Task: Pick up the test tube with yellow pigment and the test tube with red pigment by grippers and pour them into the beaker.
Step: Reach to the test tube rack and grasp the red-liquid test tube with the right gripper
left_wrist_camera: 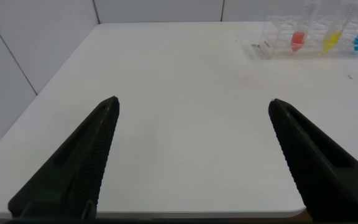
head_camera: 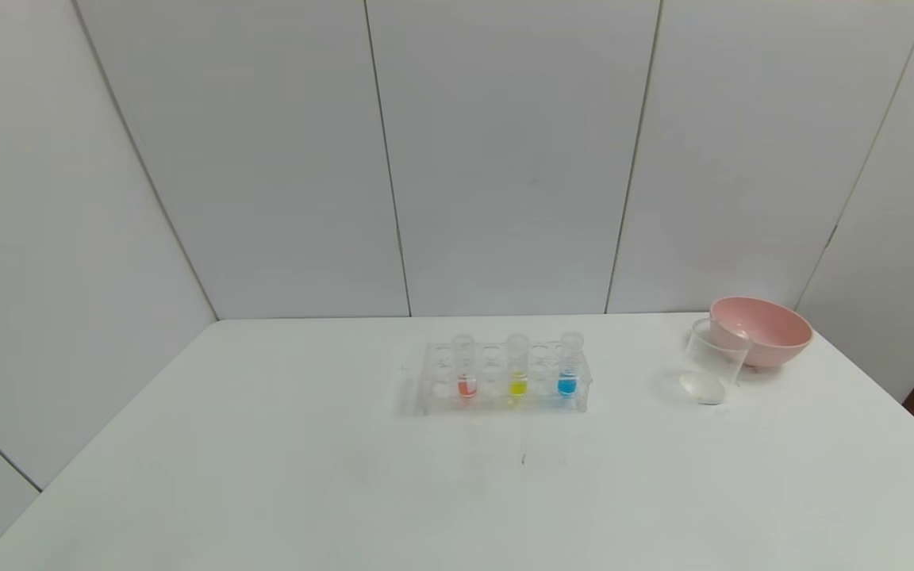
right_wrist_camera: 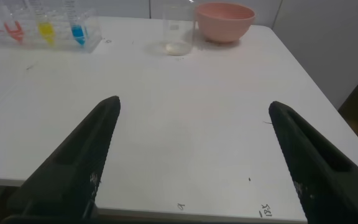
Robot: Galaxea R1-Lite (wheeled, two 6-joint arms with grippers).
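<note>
Head view: white table [head_camera: 266,476], clear rack [head_camera: 505,379] mid-table. Pink bowl [head_camera: 762,329] far right, beaker [head_camera: 715,361] touching its front. Red tube [head_camera: 465,366], yellow tube [head_camera: 517,365], blue tube [head_camera: 569,363] upright in rack. Left gripper [left_wrist_camera: 191,118], right gripper [right_wrist_camera: 192,118] spread wide, empty, near table's front edge.

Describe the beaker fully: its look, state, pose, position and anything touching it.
The beaker is a small cup of clear, plastic-looking material. It stands upright on the white table, to the right of the tube rack and just in front of the pink bowl. It looks empty. Whether it touches the bowl cannot be told; no tool is near it.
</note>
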